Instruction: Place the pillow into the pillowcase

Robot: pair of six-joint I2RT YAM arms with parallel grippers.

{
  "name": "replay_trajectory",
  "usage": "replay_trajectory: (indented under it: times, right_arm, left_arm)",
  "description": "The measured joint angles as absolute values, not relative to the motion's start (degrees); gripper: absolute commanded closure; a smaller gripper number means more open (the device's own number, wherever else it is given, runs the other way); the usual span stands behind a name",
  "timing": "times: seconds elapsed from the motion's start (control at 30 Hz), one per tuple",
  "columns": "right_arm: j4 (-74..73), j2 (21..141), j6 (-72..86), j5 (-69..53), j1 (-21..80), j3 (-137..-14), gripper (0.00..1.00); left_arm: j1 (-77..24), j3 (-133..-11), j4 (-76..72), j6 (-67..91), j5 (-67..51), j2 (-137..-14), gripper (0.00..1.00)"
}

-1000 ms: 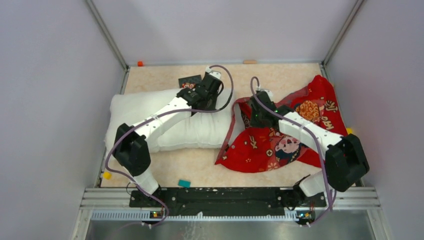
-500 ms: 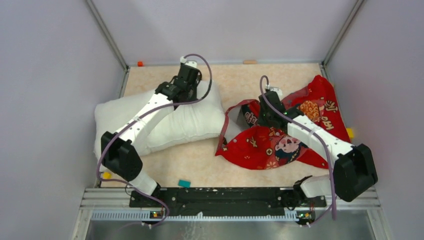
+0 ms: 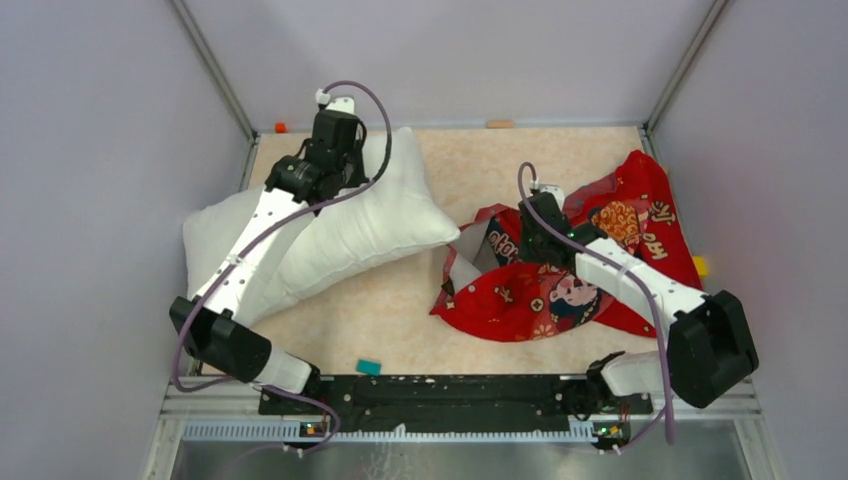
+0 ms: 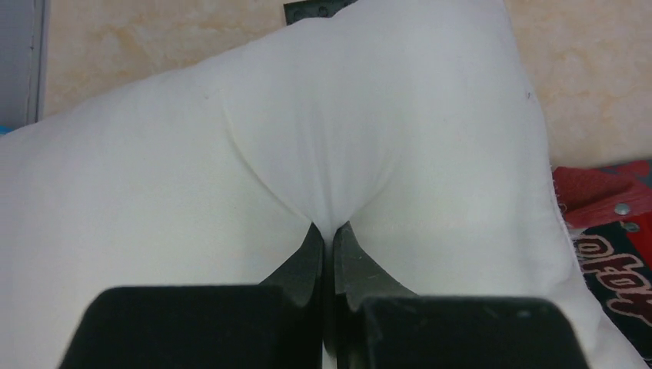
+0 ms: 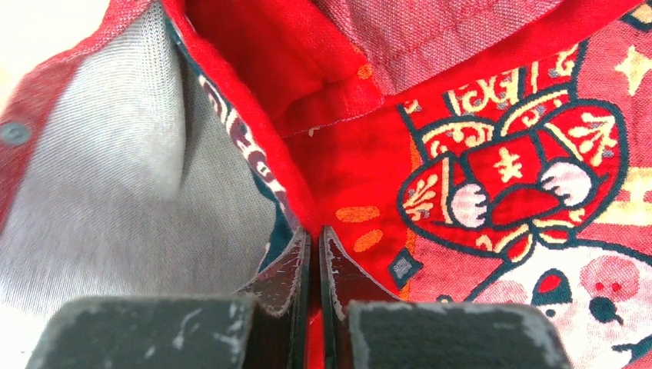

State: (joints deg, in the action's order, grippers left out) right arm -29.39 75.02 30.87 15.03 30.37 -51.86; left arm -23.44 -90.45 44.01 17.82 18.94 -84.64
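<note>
- The large, plump white fabric pillow (image 4: 384,138) spreads ahead of the left gripper (image 4: 328,234) and to both sides of it. The jaws are pressed together on a pinched fold of the white cloth, with creases fanning out from the tips.
- From overhead, that gripper sits at the pillow's far edge, and the rest of the pillow runs back along the left arm.
- The bright red printed fabric pillowcase (image 5: 492,154) lies crumpled under the right gripper (image 5: 314,234), whose jaws are clamped on the red hem of its opening.
- Left of those fingers the case's grey lining shows. To their right is a cartoon print in dark blue and gold.
- The pillow's nearest corner lies just beside the case's open edge — whether they touch is unclear.
- A small teal block (image 3: 369,367) sits on the beige marbled tabletop (image 3: 400,320) near the arm bases, well apart from both grippers.
</note>
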Motion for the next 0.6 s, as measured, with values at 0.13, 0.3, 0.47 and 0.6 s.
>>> replay_trajectory:
  times: [0.13, 0.3, 0.47, 0.6]
  right_arm:
    - [-29.34, 77.93, 30.89, 14.92, 31.83, -53.39, 1.00]
    - [-28.29, 81.30, 31.29, 14.09, 34.87, -56.03, 1.00]
    - [-27.33, 82.48, 33.04, 13.47, 36.10, -57.47, 1.00]
    - [-28.23, 82.08, 34.79, 15.51, 36.12, -57.43, 1.00]
  left_arm:
    - [-23.07, -93.41, 45.08, 17.34, 16.62, -81.76, 1.00]
    - [-23.03, -93.58, 44.86, 17.02, 8.05, -77.34, 1.00]
    - [-28.40, -91.53, 42.35, 17.63, 0.64, -75.81, 1.00]
    - [-35.00, -83.50, 37.30, 18.50, -2.44, -75.07, 1.00]
